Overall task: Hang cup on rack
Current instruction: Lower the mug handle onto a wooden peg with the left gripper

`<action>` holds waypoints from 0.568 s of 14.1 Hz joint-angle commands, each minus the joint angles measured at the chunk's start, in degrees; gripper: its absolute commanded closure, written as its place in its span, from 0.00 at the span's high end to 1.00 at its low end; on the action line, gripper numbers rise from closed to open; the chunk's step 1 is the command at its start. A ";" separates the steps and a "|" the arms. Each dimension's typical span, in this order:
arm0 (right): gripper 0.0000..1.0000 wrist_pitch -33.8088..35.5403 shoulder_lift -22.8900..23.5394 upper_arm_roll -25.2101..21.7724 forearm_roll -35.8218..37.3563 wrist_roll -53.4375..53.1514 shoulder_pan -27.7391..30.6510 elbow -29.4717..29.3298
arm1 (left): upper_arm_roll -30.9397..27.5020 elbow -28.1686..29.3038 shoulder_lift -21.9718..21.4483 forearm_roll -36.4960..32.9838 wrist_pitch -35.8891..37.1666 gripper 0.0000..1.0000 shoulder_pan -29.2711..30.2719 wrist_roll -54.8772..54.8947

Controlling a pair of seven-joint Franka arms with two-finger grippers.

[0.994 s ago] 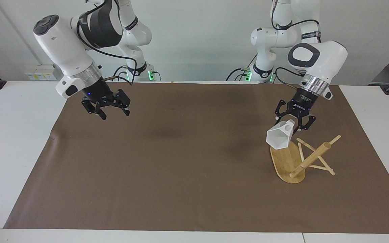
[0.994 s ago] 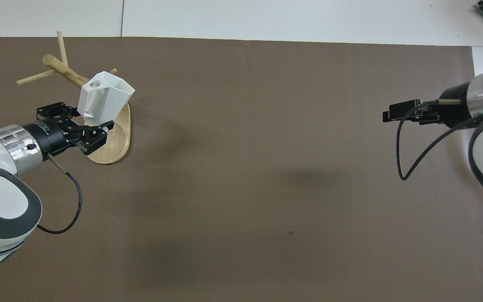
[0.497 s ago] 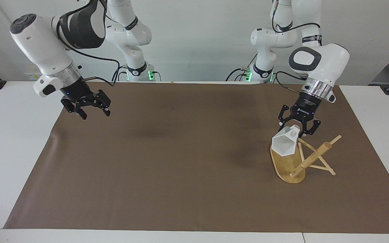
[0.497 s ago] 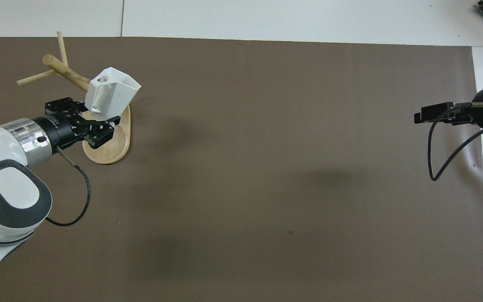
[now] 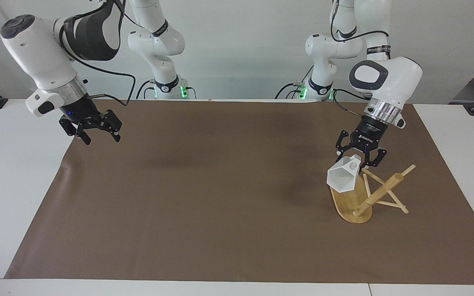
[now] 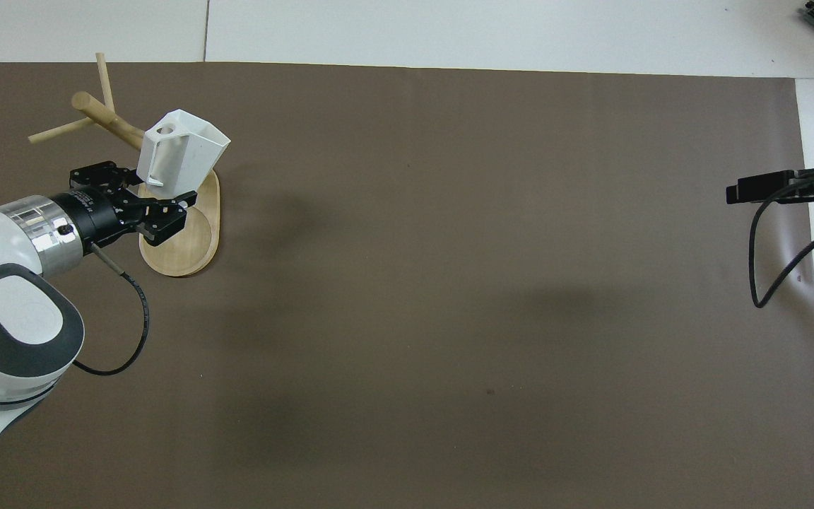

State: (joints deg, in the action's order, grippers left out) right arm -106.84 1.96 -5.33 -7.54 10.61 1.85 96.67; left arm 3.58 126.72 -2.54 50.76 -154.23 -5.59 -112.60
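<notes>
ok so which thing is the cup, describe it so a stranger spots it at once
Find the bamboo rack on the brown mat, toward the left arm's end of the table. Over its oval base, the left gripper holds the cup tilted: the only white thing there, faceted, with a blocky handle pierced by a hole.

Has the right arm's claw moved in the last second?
Yes. The right claw has drifted toward its own end of the table, now over the brown mat's edge.
</notes>
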 commanded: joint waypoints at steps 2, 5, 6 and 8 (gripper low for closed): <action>1.00 -1.62 -0.73 -1.43 1.30 1.17 0.00 0.10 | -0.06 -1.65 1.40 -0.67 -0.81 0.00 1.37 -1.57; 1.00 -0.75 -1.17 -1.70 1.22 1.26 -0.09 0.18 | -0.24 -1.65 1.66 -0.23 -0.89 0.00 1.55 -2.53; 1.00 -0.48 -1.25 -1.61 1.22 1.17 -0.09 0.18 | -0.33 -1.65 1.75 -0.23 -1.33 0.00 1.55 -3.06; 1.00 -0.57 -1.26 -1.61 2.09 1.17 -0.27 0.18 | -0.24 -1.65 2.19 -0.23 -2.65 0.00 1.46 -4.12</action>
State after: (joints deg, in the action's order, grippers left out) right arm -107.77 1.54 -6.89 -7.26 10.66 1.71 96.43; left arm 3.19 126.25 -1.57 50.77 -155.38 -4.16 -114.79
